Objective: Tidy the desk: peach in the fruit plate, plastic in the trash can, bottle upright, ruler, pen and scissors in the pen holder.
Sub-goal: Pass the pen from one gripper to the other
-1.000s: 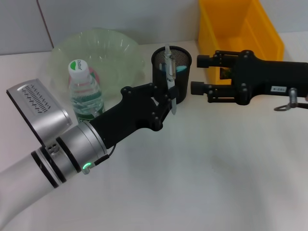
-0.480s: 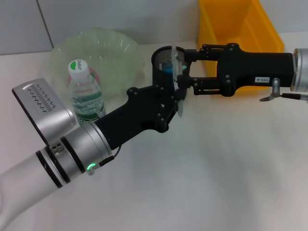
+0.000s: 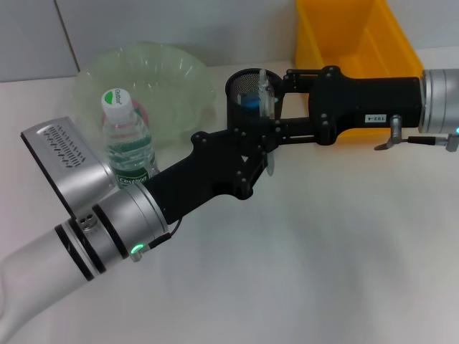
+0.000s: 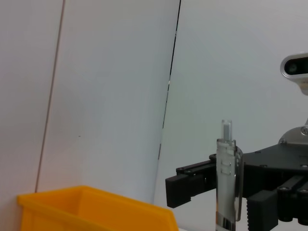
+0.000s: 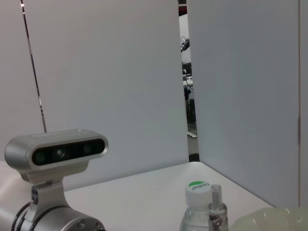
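Note:
My left gripper is shut on a clear, silver-clipped pen, holding it upright just in front of the black mesh pen holder. My right gripper reaches in from the right, open, with one finger on each side of the pen. The left wrist view shows the pen with those black fingers behind it. The bottle stands upright beside the green fruit plate, where a bit of pink peach shows. Something blue lies inside the holder. Ruler, scissors and plastic are not identifiable.
A yellow bin stands at the back right, behind my right arm. The bottle's white cap and the plate's rim show in the right wrist view. White tabletop stretches across the front.
My right gripper has moved left, from beside the holder to straddling the pen. My left gripper has shifted the pen slightly right.

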`<state>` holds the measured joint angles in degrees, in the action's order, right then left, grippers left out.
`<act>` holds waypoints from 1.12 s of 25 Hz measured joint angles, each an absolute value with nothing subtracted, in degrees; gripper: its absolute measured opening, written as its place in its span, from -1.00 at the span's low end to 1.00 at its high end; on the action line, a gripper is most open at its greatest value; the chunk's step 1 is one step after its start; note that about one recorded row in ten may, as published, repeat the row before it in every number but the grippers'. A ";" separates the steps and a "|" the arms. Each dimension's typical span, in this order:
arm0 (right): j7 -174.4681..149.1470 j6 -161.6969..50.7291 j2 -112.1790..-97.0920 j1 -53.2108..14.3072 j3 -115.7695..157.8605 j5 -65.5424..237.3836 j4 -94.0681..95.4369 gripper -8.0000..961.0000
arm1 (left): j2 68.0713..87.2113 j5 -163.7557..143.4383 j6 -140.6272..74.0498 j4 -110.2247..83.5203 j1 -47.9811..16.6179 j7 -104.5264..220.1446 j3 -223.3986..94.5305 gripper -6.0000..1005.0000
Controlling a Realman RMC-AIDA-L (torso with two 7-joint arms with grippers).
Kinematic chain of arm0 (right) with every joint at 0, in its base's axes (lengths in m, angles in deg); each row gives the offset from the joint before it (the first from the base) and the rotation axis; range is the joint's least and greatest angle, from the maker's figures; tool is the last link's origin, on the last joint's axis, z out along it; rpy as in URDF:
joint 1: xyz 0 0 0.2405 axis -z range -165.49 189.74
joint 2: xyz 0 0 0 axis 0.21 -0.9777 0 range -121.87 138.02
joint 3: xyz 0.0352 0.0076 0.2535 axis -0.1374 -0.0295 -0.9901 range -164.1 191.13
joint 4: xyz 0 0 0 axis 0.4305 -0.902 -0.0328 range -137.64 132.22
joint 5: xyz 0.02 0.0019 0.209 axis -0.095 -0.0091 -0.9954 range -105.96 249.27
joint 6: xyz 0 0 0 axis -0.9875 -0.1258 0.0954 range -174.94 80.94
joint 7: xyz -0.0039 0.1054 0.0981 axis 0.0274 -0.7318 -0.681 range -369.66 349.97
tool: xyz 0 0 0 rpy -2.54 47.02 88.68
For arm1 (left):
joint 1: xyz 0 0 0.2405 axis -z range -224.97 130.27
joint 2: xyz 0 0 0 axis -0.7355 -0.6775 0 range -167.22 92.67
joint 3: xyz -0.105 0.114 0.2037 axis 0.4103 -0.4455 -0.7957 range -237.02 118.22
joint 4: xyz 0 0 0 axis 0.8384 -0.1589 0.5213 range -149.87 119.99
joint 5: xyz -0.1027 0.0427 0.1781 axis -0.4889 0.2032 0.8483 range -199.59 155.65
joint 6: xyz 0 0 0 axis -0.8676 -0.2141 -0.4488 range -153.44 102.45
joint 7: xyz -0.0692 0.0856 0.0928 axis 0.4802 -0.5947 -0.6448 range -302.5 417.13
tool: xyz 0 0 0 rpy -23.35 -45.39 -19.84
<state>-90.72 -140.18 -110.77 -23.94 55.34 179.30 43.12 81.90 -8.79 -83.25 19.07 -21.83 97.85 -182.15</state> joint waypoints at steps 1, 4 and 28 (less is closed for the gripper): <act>-90.74 -140.19 -110.77 -23.94 55.35 179.30 43.12 0.35 | 81.90 -8.84 -83.15 19.07 -21.78 97.86 -182.15 -0.70; -90.78 -140.19 -110.80 -23.94 55.42 179.41 43.14 0.33 | 81.90 -8.88 -82.74 19.07 -21.76 97.89 -182.18 -0.70; -90.79 -140.16 -110.82 -23.64 56.05 178.98 43.17 -0.37 | 81.90 -8.88 -82.17 19.32 -21.54 98.18 -182.18 -0.56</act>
<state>-90.79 -140.16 -110.82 -23.64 56.05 178.98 43.17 81.90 -8.88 -82.17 19.32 -21.54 98.18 -182.18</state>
